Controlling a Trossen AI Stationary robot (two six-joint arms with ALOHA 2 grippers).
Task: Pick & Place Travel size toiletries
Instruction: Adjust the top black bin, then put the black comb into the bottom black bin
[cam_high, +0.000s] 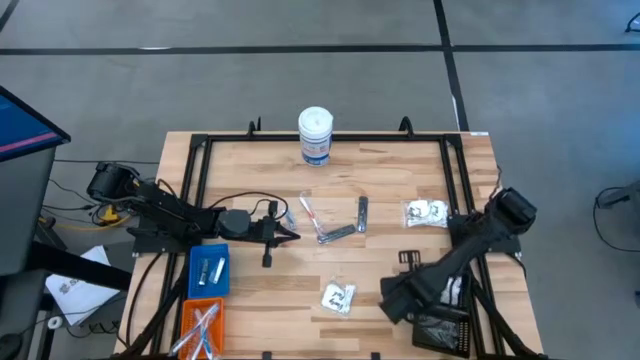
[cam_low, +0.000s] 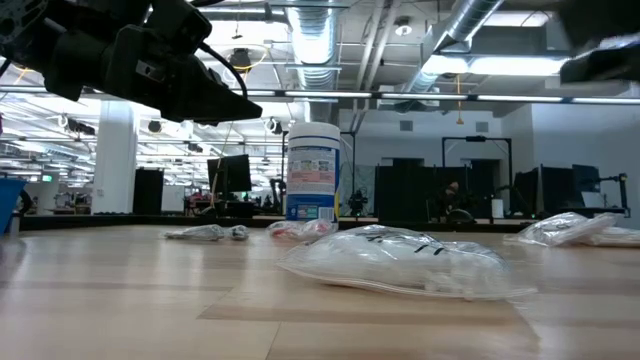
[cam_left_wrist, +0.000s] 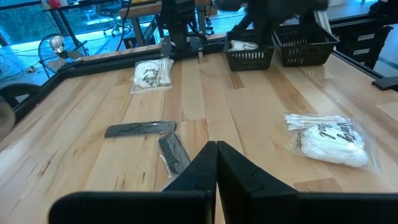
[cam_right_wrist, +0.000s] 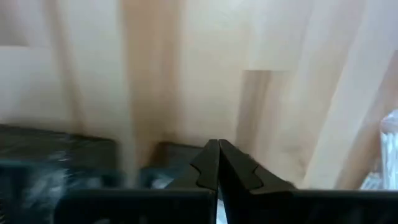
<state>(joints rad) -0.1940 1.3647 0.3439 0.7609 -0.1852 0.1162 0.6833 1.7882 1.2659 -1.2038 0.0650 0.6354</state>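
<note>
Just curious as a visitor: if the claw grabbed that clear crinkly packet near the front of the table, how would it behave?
The clear packet looks thin and wrinkled, so probably floppy and light. Its glossy film may slip or bunch when pinched.

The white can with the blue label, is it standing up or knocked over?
Standing up. The white can rises straight from the table, lid on top.

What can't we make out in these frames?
- Black bins, high view: contents hidden under the right arm.
- Right tool, right wrist view: shut; bins below it are motion-blurred.
- Orange bin, high view: cut off by the bottom edge.
- White canister, low view: label too small to read.
</note>
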